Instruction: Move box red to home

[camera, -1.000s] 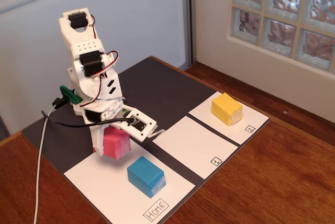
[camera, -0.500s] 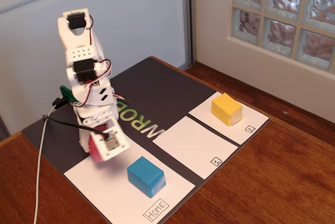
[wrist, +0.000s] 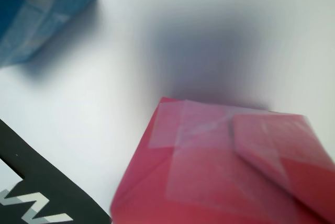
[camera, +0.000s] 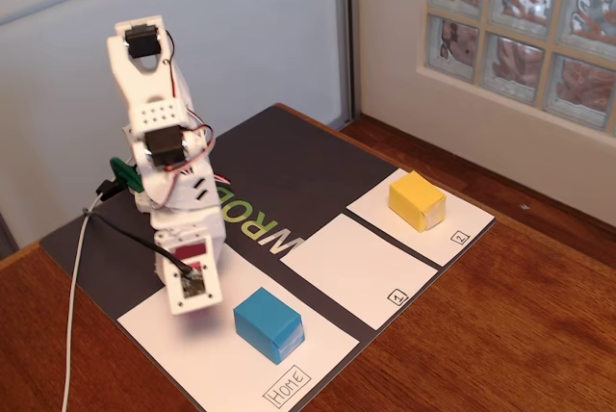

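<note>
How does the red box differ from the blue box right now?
The red box is pinkish red and sits at the gripper, mostly hidden by it in the fixed view; the blue box is blue and stands free, in plain sight, apart from the gripper. Both are paper-wrapped and over the Home sheet.

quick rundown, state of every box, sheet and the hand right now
red box: over the Home sheet, mostly hidden behind the hand in the fixed view; held
hand: lowered over the Home sheet, open or shut not visible
blue box: resting on the Home sheet
yellow box: resting on sheet 2
sheet 1: bare
Home sheet: flat
</note>
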`<move>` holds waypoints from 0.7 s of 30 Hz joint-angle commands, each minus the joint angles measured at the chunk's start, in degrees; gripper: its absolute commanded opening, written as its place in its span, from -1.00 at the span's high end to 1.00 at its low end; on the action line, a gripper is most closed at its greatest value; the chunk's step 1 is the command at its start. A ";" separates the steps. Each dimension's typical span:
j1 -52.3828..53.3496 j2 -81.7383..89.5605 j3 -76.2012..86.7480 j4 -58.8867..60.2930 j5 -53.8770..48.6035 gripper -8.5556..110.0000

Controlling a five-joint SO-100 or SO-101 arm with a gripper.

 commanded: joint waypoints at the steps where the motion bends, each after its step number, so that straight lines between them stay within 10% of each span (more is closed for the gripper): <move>1: -0.97 -0.53 -2.46 -1.32 0.44 0.87; 21: -2.55 -8.44 -8.61 -8.17 -1.23 0.87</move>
